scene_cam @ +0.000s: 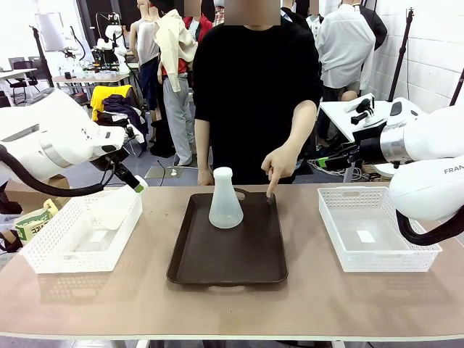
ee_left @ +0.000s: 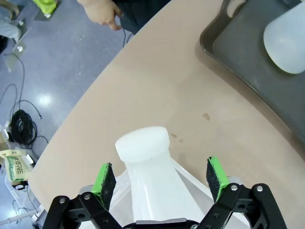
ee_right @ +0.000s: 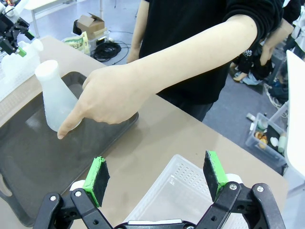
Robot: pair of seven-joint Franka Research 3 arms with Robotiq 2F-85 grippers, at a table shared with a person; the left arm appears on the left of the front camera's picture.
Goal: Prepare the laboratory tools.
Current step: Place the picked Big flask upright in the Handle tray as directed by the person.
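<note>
One flask point(scene_cam: 225, 199) stands upright on the tray point(scene_cam: 228, 264), where the person's hand point(scene_cam: 279, 165) points at its far right corner. The other flask point(ee_left: 155, 176) lies tilted in the left basket point(scene_cam: 43, 254), between the left gripper's point(ee_left: 162, 183) spread jaws. Best to clamp squarely on the neck before lifting. Right gripper point(ee_right: 157, 179) hangs released over the right basket point(ee_right: 178, 188).

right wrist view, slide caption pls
Person's hand points at the tray beside an upright flask; open right gripper above.

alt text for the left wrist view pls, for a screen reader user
The left hand, its green pads spread open, straddles the neck of a translucent frosted-white conical flask without touching it. Beyond lie a tan tabletop, then a dark brown tray holding a second frosted-white flask. A person's hand shows beyond the table's edge.
</note>
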